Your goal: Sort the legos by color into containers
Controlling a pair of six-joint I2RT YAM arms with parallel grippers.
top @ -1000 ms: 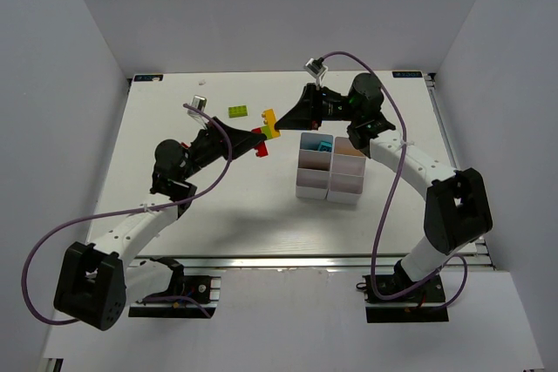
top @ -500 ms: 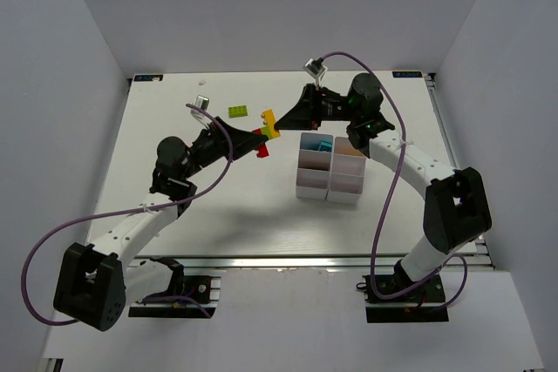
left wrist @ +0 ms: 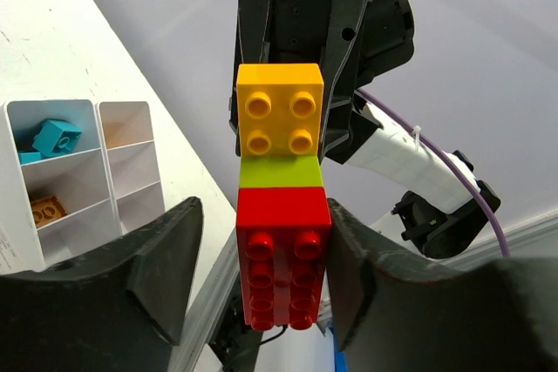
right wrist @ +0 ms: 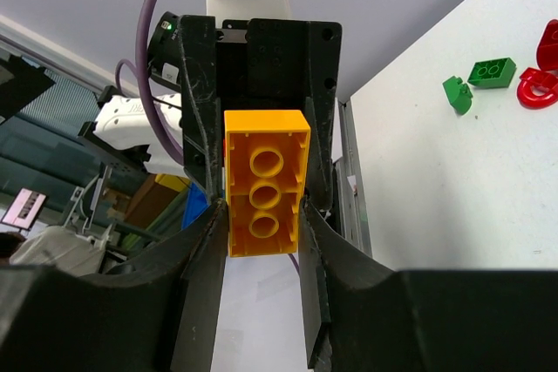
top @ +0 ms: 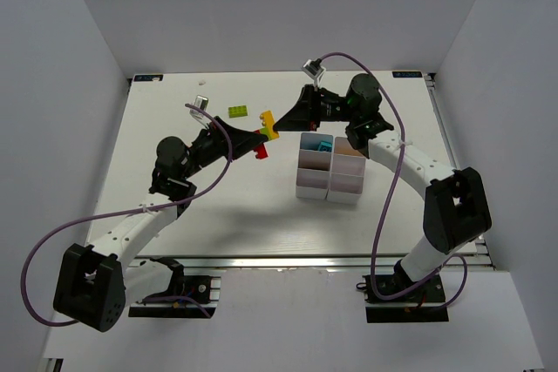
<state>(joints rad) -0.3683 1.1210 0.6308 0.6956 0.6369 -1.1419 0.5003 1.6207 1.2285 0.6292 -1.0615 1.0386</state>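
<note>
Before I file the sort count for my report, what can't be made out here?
Containers: cut by the left edge in the left wrist view; contents too small in the top view.
Red brick: hidden behind the yellow brick in the right wrist view.
Red pieces: cut by the right edge, right wrist view.

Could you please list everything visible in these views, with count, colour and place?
brick stack: one; yellow, lime green, red; between the two grippers
lime green brick: one; loose on the table's far side
green bricks: two; dark green; loose on the table
red pieces: count unclear; red; beside the green bricks
containers: one block; white; right of the table's centre
cyan brick: at least one; in the containers
orange brick: one; in the containers
left gripper: black; open around the stack's red end
right gripper: black; shut on the stack's yellow brick
</note>
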